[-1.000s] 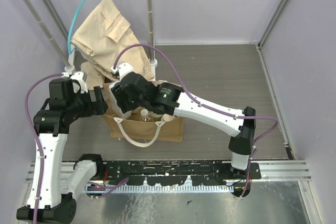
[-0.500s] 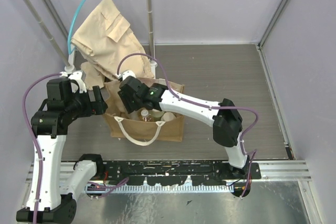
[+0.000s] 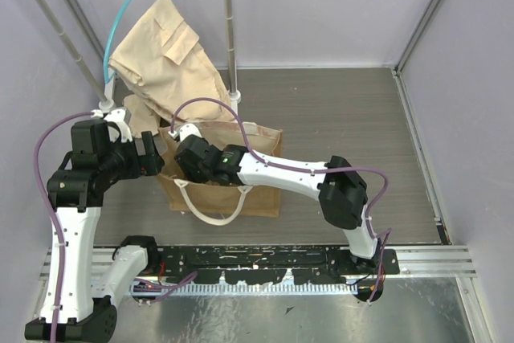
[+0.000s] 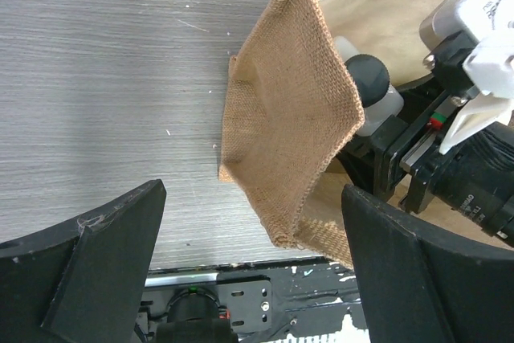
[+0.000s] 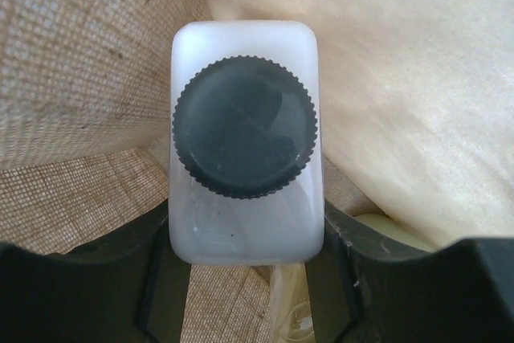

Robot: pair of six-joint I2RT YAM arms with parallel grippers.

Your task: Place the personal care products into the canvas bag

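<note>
The right claw (image 5: 247,234) is shut on the flat white plastic bottle with the ribbed black screw cap (image 5: 245,190), its fingers pressing the two broad faces low on the body. The bottle looks light and rigid but smooth, so it could slip. The flat sides are the sensible place to hold it, not the round cap.

Its long axis runs along the claw's own reach, with the cap back toward the wrist and the base pointing ahead, deeper in.

All round the claw are the woven walls of the tan boxy canvas bag (image 3: 261,198), so the bottle is already inside it.

Beyond the bag's side, the left claw (image 4: 250,198) gapes wide near a bag corner, touching nothing.
</note>
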